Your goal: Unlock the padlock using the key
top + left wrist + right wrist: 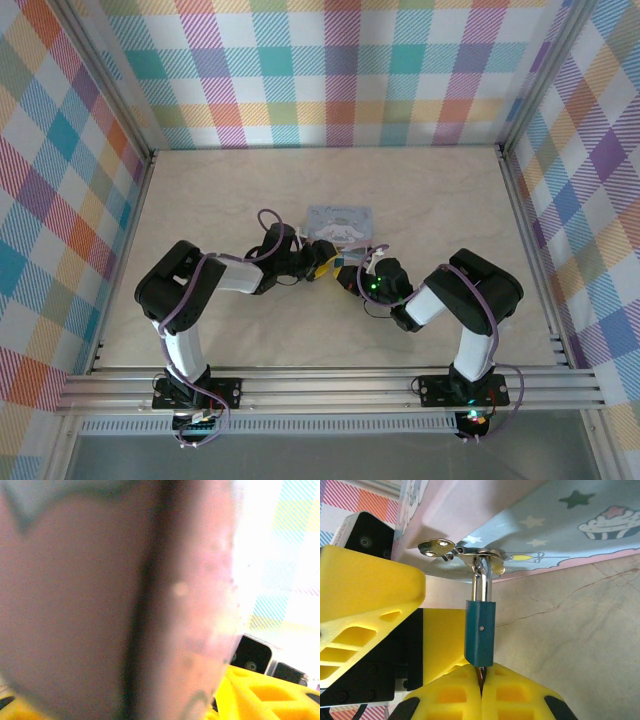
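Note:
The small blue padlock hangs by its silvery shackle from the hasp of a pale blue cartoon-printed tin. My right gripper is shut on the key. Only a thin dark sliver of the key shows between the yellow pads, right under the padlock's bottom face. My left gripper is part open at the tin's front edge. One of its yellow fingers lies against the tin's pink rim. In the left wrist view the blurred tin sits between yellow fingers. From above, the two grippers meet in front of the tin.
The tin rests on a pale marbled tabletop enclosed by plaid walls at the back and sides. An aluminium rail runs along the near edge by the arm bases. Open tabletop lies behind the tin and to both sides.

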Available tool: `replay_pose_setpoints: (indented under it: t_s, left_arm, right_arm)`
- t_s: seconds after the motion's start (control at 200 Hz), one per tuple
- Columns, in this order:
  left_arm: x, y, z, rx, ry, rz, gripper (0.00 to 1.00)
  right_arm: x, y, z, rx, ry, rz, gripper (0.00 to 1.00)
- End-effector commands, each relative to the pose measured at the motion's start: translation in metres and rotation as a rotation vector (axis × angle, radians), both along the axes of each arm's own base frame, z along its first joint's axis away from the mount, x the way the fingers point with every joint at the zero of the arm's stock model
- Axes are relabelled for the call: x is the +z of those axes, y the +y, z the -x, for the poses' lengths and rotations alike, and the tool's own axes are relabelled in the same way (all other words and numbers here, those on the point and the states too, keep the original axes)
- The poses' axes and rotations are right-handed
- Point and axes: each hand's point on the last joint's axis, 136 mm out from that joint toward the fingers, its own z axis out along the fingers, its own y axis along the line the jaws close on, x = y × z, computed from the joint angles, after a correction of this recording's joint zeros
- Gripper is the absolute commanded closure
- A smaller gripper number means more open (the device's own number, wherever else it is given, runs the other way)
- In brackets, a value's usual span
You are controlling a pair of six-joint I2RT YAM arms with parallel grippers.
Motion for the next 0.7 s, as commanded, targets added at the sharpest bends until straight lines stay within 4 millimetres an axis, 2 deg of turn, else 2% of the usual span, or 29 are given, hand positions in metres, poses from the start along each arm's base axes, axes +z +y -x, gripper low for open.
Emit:
replay_pose_setpoints:
  t_s: [0.0, 0.12, 0.315, 0.45, 0.695]
  left_arm:
    - [0.011, -0.008, 0.002, -0.006, -0.026, 0.043, 0.41]
    - [0.003, -0.009, 0.003, 0.002, 0.003, 0.041, 0.41]
    - [-0.001, -0.001, 0.006, 0.04, 0.0, 0.033, 0.34]
    - [0.003, -0.005, 0.005, 0.036, -0.025, 0.027, 0.36]
    - [-0.001, -0.011, 0.002, 0.036, -0.034, 0.012, 0.42]
  right_arm:
    - [0.021, 0.002, -0.004, 0.002, -0.055, -0.057, 0.97]
    - [0.022, 0.002, -0.003, 0.004, -0.056, -0.061, 0.97]
    - [0.021, 0.002, -0.004, 0.004, -0.054, -0.061, 0.98]
    - [0.02, 0.002, -0.004, 0.007, -0.054, -0.06, 0.98]
    - [0.019, 0.003, -0.003, 0.009, -0.05, -0.063, 0.98]
